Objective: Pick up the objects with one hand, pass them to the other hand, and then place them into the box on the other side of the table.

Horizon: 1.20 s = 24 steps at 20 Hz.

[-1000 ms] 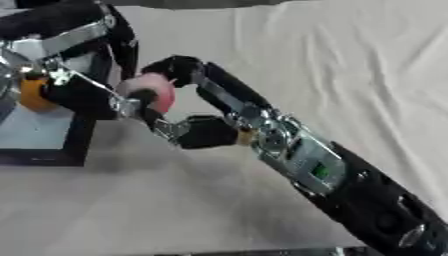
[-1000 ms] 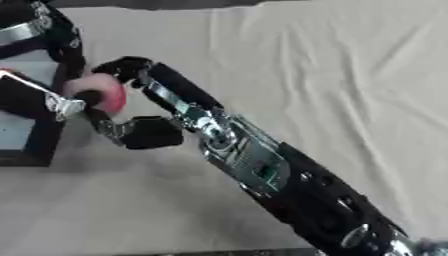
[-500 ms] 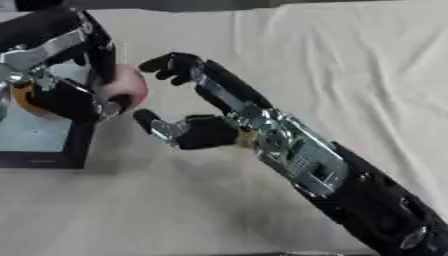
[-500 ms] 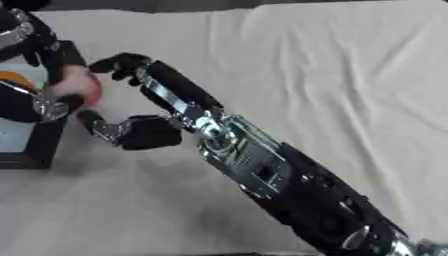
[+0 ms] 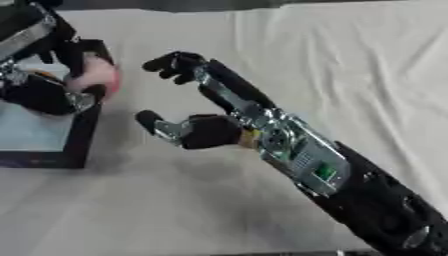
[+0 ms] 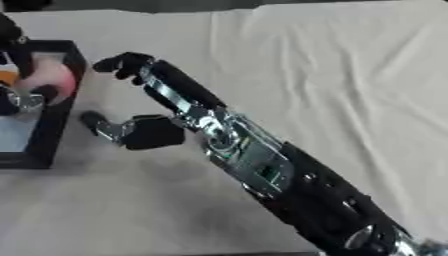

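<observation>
No writing is legible. The left hand (image 5: 52, 90) grasps a pink object (image 5: 98, 75) over the black box (image 6: 54, 112) at the table's (image 5: 332, 60) left edge. The right hand (image 5: 188, 127) hangs released beside it. Both eye views show something orange (image 6: 7, 77) inside.

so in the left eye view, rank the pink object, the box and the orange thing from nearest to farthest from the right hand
1. pink object, held in the left hand, just left of the right hand
2. box, its near wall below-left
3. orange thing, farther left inside the box
</observation>
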Each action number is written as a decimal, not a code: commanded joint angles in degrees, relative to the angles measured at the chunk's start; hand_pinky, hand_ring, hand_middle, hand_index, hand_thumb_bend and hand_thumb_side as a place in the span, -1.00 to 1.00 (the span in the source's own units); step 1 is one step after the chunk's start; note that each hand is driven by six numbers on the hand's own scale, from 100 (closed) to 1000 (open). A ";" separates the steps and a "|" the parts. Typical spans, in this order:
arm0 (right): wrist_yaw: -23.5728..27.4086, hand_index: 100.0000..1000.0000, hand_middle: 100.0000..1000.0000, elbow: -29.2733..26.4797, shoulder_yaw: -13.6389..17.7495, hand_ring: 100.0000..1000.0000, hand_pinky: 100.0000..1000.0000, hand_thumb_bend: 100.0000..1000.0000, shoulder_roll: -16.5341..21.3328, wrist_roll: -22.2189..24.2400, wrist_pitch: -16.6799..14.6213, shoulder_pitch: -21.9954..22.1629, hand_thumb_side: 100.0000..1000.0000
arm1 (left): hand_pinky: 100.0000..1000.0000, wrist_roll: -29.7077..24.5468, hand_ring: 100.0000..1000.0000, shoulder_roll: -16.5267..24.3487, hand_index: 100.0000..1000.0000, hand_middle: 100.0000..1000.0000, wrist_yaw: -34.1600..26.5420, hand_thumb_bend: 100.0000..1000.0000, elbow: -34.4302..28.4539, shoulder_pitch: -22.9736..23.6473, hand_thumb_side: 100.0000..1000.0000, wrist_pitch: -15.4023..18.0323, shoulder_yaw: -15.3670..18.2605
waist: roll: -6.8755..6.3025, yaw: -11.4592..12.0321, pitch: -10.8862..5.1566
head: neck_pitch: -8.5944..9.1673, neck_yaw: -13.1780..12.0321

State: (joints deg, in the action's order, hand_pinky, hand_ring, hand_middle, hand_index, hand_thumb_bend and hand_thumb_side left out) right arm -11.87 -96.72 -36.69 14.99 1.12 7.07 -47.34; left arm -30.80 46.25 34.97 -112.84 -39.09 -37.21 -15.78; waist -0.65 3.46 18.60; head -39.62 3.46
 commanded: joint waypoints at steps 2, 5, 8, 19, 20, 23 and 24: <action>-0.21 0.68 0.63 -0.50 0.90 0.65 0.61 -0.43 0.90 -0.38 0.01 -0.72 -0.08 | 0.12 3.20 0.05 2.66 -0.37 -0.22 -0.66 -0.50 2.56 0.73 -1.00 -2.54 4.00 | -0.90 0.16 -1.51 | 0.74 -1.14; -0.17 0.68 0.63 -0.52 1.08 0.65 0.61 -0.43 1.07 -0.50 0.07 -0.71 -0.08 | 0.11 6.07 0.05 2.94 -0.37 -0.22 -1.80 -0.51 5.58 1.81 -1.00 -3.57 5.97 | -0.75 0.16 -1.55 | 0.90 -1.86; -0.11 0.68 0.63 -0.66 1.43 0.65 0.61 -0.43 1.23 -0.76 0.13 -0.82 -0.09 | 0.11 8.41 0.05 3.50 -0.37 -0.22 -3.12 -0.52 7.83 2.97 -1.00 -4.22 7.48 | -0.59 0.22 -1.54 | 1.14 -3.02; 0.38 0.68 0.63 -1.71 3.08 0.65 0.60 -0.44 2.15 -2.01 0.60 -1.46 -0.10 | 0.25 12.02 0.18 4.06 0.04 -0.05 -6.84 -0.44 17.56 5.50 -1.00 -4.86 10.12 | 0.49 0.34 -1.68 | 2.07 -5.98; 0.44 0.68 0.63 -1.84 3.19 0.65 0.60 -0.44 2.21 -2.09 0.65 -1.48 -0.10 | 0.30 12.19 0.24 4.01 0.14 0.02 -6.95 -0.37 18.59 5.55 -1.00 -4.64 10.27 | 0.57 0.34 -1.69 | 2.13 -6.17; 0.56 0.68 0.63 -2.16 3.48 0.65 0.60 -0.43 2.31 -2.24 0.81 -1.47 -0.10 | 0.42 12.58 0.38 3.87 0.42 0.20 -6.58 -0.06 21.01 5.77 -0.78 -3.89 10.68 | 0.73 0.34 -1.70 | 2.24 -6.54; 0.57 0.68 0.63 -2.23 3.56 0.65 0.60 -0.43 2.34 -2.28 0.83 -1.48 -0.11 | 0.48 12.73 0.44 3.82 0.54 0.28 -6.39 0.09 21.44 5.85 -0.64 -3.72 10.83 | 0.76 0.35 -1.70 | 2.26 -6.59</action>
State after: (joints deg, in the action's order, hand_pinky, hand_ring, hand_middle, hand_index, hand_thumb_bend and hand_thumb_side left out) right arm -11.46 -97.57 -33.92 16.46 -0.84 7.86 -47.88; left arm -18.39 47.99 28.28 -91.70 -32.71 -41.21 -6.19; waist -0.34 3.64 18.60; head -38.09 -2.89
